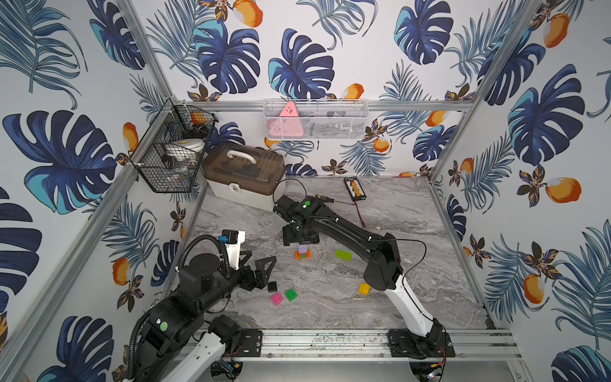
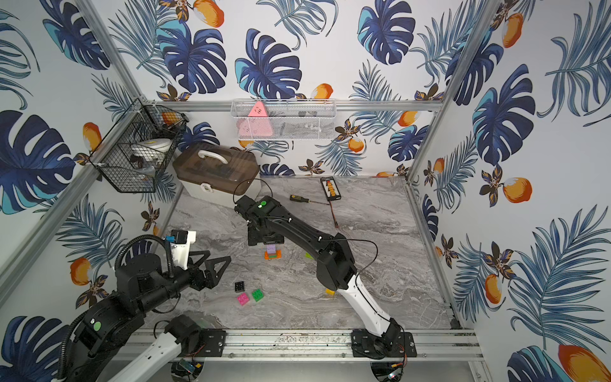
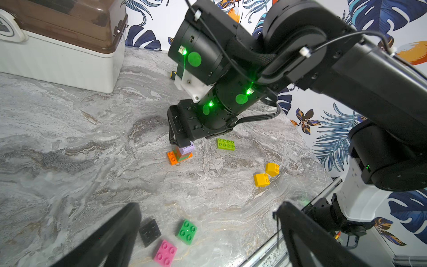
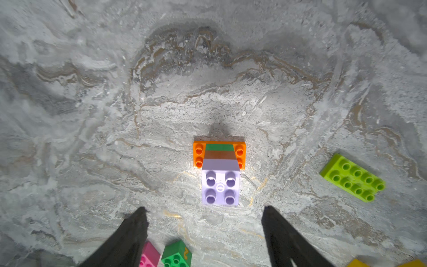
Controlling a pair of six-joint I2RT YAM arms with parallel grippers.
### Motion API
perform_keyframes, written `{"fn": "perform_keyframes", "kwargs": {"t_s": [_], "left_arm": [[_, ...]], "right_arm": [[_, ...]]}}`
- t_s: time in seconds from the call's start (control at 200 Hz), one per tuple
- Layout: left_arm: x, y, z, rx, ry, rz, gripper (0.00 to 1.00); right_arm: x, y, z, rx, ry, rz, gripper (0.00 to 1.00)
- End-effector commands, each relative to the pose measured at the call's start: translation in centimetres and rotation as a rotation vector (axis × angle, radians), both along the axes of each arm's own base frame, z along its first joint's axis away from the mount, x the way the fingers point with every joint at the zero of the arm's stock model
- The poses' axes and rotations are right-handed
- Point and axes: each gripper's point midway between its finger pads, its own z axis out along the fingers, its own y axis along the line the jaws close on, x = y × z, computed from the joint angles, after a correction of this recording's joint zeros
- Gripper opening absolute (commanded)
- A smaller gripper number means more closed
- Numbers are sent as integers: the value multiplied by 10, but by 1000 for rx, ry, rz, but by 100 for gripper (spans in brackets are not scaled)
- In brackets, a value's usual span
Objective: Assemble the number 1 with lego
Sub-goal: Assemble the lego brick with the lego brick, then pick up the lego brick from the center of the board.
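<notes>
The lego so far is a short column near the middle of the marbled grey tabletop (image 4: 92,115). A long glossy orange studded brick (image 4: 198,152) lies flat as the foot. A green square brick (image 4: 219,147), a brown square brick (image 4: 219,155) and a lilac square brick (image 4: 220,185) are stacked on its centre, leaving orange studs bare on either side. That wide foot probably keeps the upright stroke of the 1 from tipping.

The right gripper (image 4: 205,209) hangs over the lilac top, jaws spread wider than the brick and holding nothing, so the column stands on its own. A long lime brick (image 4: 352,178) lies near it, and two yellow square bricks (image 3: 261,179) lie closer to the right arm's base.

The left gripper (image 3: 208,205), wide open and empty, is held high near a black square brick (image 3: 150,232), a pink square brick (image 3: 165,253) and a loose green square brick (image 3: 187,231), seemingly staged for a later pick.
</notes>
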Motion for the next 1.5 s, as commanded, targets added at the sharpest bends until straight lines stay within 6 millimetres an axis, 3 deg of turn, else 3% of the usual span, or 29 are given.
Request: {"fn": "perform_keyframes", "kwargs": {"t_s": [0.0,0.25,0.395,0.49,0.635,0.751,0.876,1.091,1.491], "left_arm": [[1,-1,3,-5,-11,-4,99],[1,-1,3,-7,-10,-6,99],[3,-5,1,-3,8,-19,99],[5,-9,-2,1,27,-35,99],[9,-15,-8,10,59,-52,99],[10,-16,-9,13,65,-55,99],[10,-15,-10,14,66,-50,99],[10,-14,-9,13,62,-47,99],[7,-12,-7,8,44,-46,99]], "right_arm": [[3,1,22,41,-39,-1,84],[2,-19,59,87,-103,-9,85],[-14,-71,74,70,-132,-49,81],[-31,-117,71,82,-131,-112,80],[-74,-181,62,57,-99,-201,79],[-107,-211,43,39,-31,-263,78],[-127,-238,18,6,16,-336,77],[-142,-241,-29,16,147,-404,75],[-138,-240,-61,-68,187,-435,67]]}}
